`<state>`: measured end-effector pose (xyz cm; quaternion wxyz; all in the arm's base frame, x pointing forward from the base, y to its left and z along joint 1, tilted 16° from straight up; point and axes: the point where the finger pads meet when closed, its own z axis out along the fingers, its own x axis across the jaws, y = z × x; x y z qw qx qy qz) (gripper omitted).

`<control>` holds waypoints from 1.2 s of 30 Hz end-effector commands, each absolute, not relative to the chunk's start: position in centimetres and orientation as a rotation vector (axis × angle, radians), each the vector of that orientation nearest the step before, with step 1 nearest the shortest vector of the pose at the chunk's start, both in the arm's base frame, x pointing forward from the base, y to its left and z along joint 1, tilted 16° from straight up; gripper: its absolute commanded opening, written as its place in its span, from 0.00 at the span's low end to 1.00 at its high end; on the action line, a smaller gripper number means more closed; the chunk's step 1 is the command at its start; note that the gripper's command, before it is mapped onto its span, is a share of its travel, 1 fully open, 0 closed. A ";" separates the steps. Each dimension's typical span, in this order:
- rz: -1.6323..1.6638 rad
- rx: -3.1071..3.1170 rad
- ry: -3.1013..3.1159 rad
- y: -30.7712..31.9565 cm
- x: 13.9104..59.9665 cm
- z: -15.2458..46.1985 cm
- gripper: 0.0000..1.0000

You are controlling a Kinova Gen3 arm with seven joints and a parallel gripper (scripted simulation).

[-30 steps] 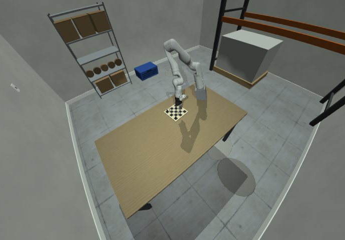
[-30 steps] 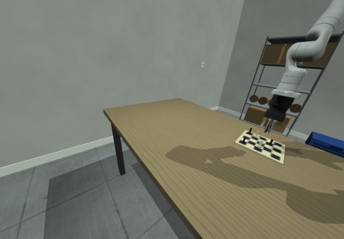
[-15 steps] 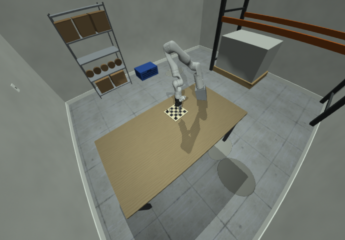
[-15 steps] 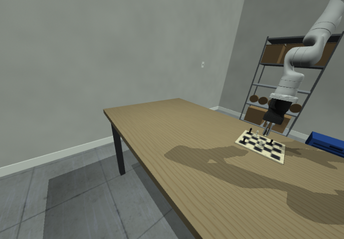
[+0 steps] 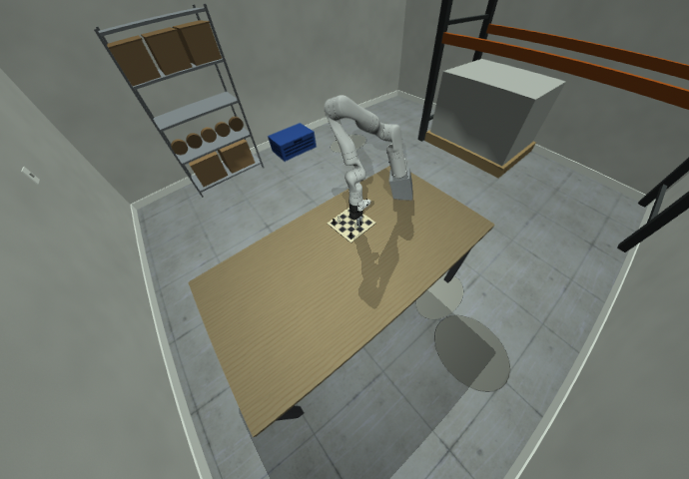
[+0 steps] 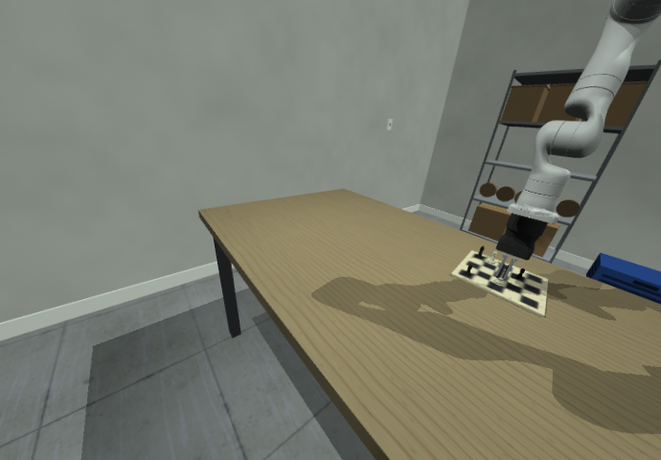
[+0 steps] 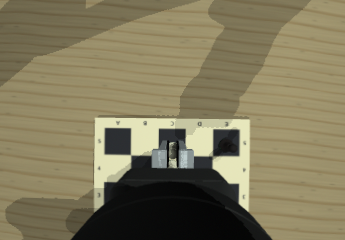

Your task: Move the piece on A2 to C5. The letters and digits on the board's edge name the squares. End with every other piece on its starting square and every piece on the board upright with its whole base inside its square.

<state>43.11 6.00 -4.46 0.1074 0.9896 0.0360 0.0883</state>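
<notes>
The small chessboard (image 5: 341,230) (image 6: 538,305) (image 7: 99,156) lies at the far end of the wooden table (image 5: 300,315) (image 6: 397,325). My gripper (image 5: 355,219) (image 6: 501,275) (image 7: 172,149) reaches straight down onto the board and is shut on a pale chess piece (image 7: 173,149) (image 6: 499,278). In the wrist view the fingers stand in column C, at the line between rows 5 and 4. I cannot tell whether the piece's base touches the board. A black piece (image 7: 226,146) stands upright on E5. The rows nearer than row 4 are hidden by the gripper body.
Two more black pieces (image 6: 482,251) (image 6: 469,268) (image 6: 521,273) stand upright around the gripper. A metal shelf with boxes (image 5: 187,101) (image 6: 505,190) and a blue crate (image 5: 292,141) (image 6: 640,282) stand beyond the table. The arm's base (image 5: 400,186) stands on the table behind the board.
</notes>
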 end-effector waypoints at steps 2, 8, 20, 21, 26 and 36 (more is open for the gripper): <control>0.253 2.915 0.103 6.1 43.1 -6.3 0.00; 0.251 2.915 0.103 5.9 43.1 -7.0 0.00; 0.255 2.916 0.103 5.9 43.2 -6.8 0.00; 0.255 2.916 0.103 5.9 43.2 -6.8 0.00; 0.255 2.916 0.103 5.9 43.2 -6.8 0.00; 0.255 2.916 0.103 5.9 43.2 -6.8 0.00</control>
